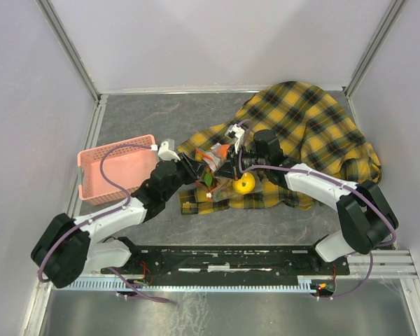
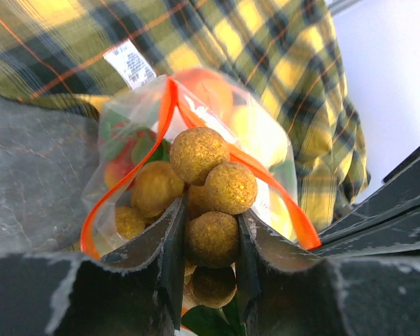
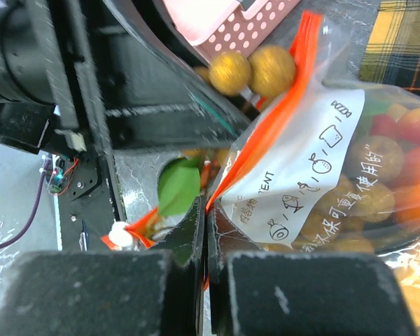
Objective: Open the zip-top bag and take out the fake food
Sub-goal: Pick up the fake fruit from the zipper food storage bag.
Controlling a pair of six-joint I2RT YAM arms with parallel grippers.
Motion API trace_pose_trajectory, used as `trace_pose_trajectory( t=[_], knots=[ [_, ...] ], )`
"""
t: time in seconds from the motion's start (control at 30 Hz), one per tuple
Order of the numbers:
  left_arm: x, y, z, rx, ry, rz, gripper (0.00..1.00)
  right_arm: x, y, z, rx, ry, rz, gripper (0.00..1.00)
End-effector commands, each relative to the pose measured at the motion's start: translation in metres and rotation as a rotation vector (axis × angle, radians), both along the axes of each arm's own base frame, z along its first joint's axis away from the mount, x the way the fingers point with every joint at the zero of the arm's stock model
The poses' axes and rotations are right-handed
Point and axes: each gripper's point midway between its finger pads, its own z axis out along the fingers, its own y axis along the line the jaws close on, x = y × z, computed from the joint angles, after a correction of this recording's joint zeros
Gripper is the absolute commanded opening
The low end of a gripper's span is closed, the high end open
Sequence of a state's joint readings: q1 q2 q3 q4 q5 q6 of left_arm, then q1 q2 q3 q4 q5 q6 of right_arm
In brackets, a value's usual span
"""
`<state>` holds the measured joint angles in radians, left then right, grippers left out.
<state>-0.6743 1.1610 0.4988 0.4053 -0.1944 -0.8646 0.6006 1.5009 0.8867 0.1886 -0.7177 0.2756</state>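
Writing on the bag: the white label point(image 3: 304, 164) carries printed letters "TENT", small line drawings of a fish and fruit, and a row of Chinese characters you can only partly make out.
Small tag point(image 2: 129, 63): white with fine print, too small to read. It sits at the bag's far corner against the plaid cloth point(image 1: 308, 126), and you cannot tell which it belongs to.
Left gripper point(image 2: 210, 224): your fingers are clamped on the tan-brown grape bunch point(image 2: 198, 155), which stands in the bag's open mouth between the two sides of the orange zip strip point(image 2: 166, 112).
Right gripper point(image 3: 204, 217): closed tight, pinching the zip-top bag point(image 3: 350, 210) at its zip edge, just beside a green leaf point(image 3: 178, 189).
Bag position: it lies on the cloth between your two grippers, touching both.
Fake food: red, orange and yellow pieces point(image 2: 255, 129) sit inside the plastic.
Nearby: a pink basket point(image 1: 115, 175) stands beside the left arm.
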Motion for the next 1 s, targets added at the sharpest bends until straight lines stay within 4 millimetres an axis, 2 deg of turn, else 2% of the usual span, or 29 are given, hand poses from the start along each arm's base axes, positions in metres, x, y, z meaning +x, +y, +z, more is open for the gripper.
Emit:
trace_pose_trajectory(
  t=[0.0, 0.07, 0.17, 0.27, 0.33, 0.47, 0.53, 0.63, 0.73, 0.83, 0.97],
  knots=[
    [-0.008, -0.030, 0.013, -0.064, -0.024, -0.159, 0.32, -0.002, 0.007, 0.015, 0.048, -0.038, 0.034, 0.02],
    [-0.014, -0.027, 0.008, -0.054, -0.009, -0.168, 0.49, 0.000, 0.005, 0.009, 0.027, -0.027, 0.016, 0.02],
    [-0.022, -0.009, 0.000, -0.008, -0.006, -0.128, 0.69, 0.003, 0.002, -0.001, -0.011, -0.008, -0.004, 0.02],
    [-0.029, 0.013, 0.002, 0.024, -0.028, -0.071, 0.83, 0.003, 0.004, -0.002, -0.003, 0.001, 0.000, 0.02],
    [-0.036, 0.023, 0.004, 0.028, -0.038, -0.051, 0.87, 0.002, 0.005, -0.003, -0.002, 0.005, 0.004, 0.02],
    [-0.062, 0.021, 0.009, -0.054, -0.062, -0.133, 0.80, 0.002, 0.005, -0.002, 0.003, 0.003, 0.005, 0.02],
    [-0.077, 0.014, 0.008, -0.133, -0.043, -0.196, 0.71, 0.002, 0.005, -0.004, 0.001, 0.007, 0.005, 0.02],
    [-0.090, 0.004, 0.012, -0.281, 0.004, -0.240, 0.55, 0.001, 0.005, -0.006, -0.001, 0.010, 0.006, 0.02],
    [-0.093, -0.008, 0.012, -0.347, 0.048, -0.268, 0.47, 0.000, 0.005, -0.008, 0.002, 0.012, 0.009, 0.02],
    [-0.087, -0.017, 0.011, -0.333, 0.068, -0.259, 0.47, -0.001, 0.005, -0.007, 0.003, 0.009, 0.011, 0.02],
    [-0.077, -0.030, -0.001, -0.304, 0.118, -0.243, 0.48, -0.002, 0.004, -0.005, 0.004, 0.002, 0.014, 0.02]
  ],
)
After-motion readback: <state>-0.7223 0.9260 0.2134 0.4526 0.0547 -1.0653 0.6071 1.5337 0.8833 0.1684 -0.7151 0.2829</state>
